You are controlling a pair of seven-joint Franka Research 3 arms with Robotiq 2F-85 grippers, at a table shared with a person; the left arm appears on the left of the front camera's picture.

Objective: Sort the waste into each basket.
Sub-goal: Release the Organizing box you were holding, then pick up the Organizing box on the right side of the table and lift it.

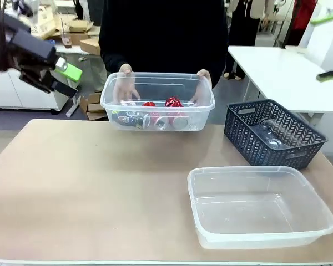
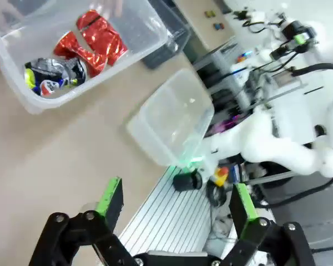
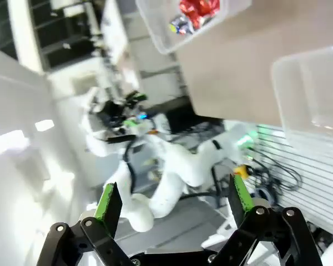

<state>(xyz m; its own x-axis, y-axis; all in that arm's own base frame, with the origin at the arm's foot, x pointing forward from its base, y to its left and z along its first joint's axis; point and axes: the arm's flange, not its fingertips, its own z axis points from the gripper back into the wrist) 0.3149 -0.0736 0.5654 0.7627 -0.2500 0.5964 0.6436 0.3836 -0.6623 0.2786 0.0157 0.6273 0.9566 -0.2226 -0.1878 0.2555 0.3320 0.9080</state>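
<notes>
Hands [image 1: 125, 83] of the person are gripping a clear tub [image 1: 157, 102] at both ends, fingers spread on its walls, holding it over the table's [image 1: 89, 188] far edge with its long axis running left to right. You are seeing two red cans [image 1: 172, 103] and some silvery ones inside (count unclear). Your left gripper [image 2: 172, 202] and right gripper [image 3: 172, 199] are hanging wide apart, empty. One clear tub [image 1: 261, 208] is sitting near right, empty; one blue basket [image 1: 273, 133], holding a clear bottle [image 1: 271, 131], is sitting behind it.
</notes>
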